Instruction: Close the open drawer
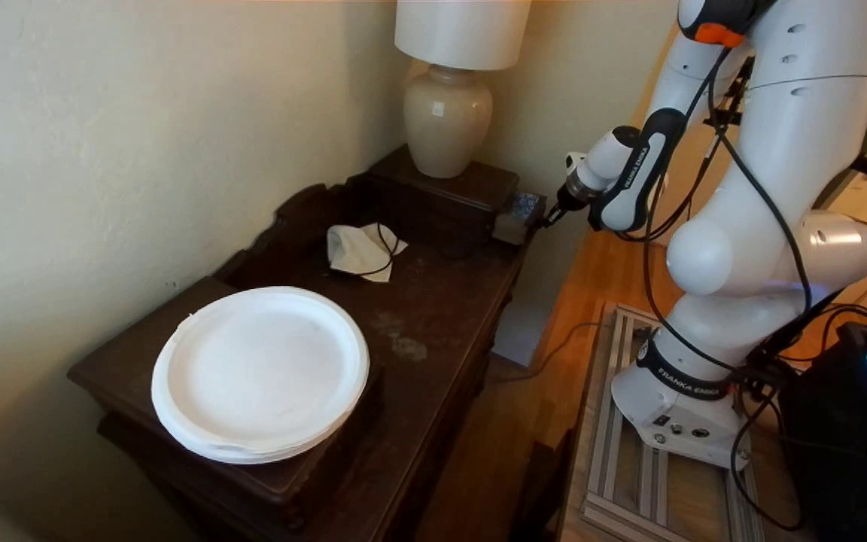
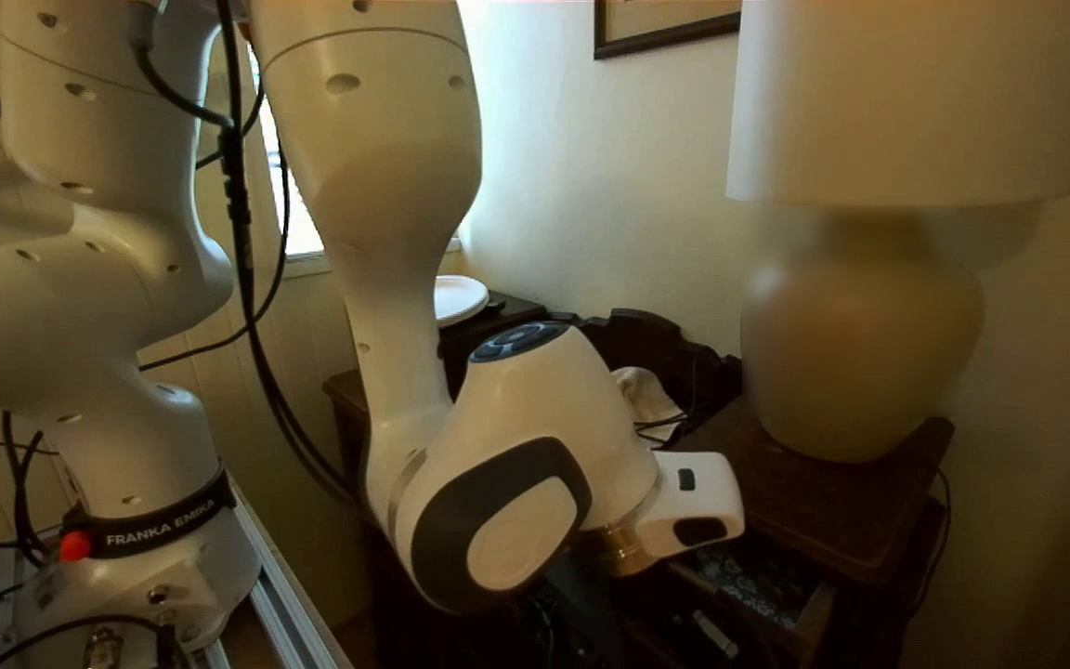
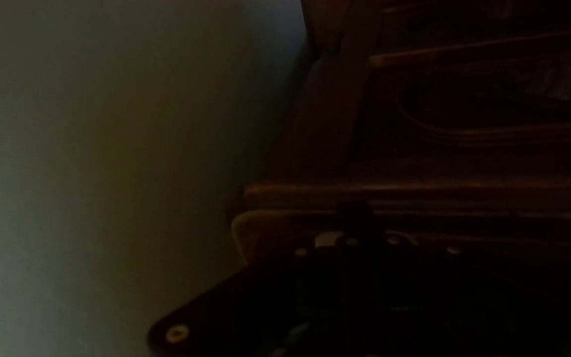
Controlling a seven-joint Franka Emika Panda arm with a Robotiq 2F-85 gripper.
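Observation:
The drawer is a small dark-brown box with greyish sides and a bluish patterned inside. It sticks out from under the lamp's raised shelf, and shows in an exterior view partly behind the arm. My gripper is at the drawer's outer front side, its tip touching or very close to the front. In the wrist view my gripper is a very dark shape whose fingers come together at the middle, seemingly shut, in front of a dark drawer front. Contact is too dark to tell.
The dark side table bears a white plate, a pale cloth with a thin black cable, and a lamp on a raised shelf. A wall stands close beside the gripper.

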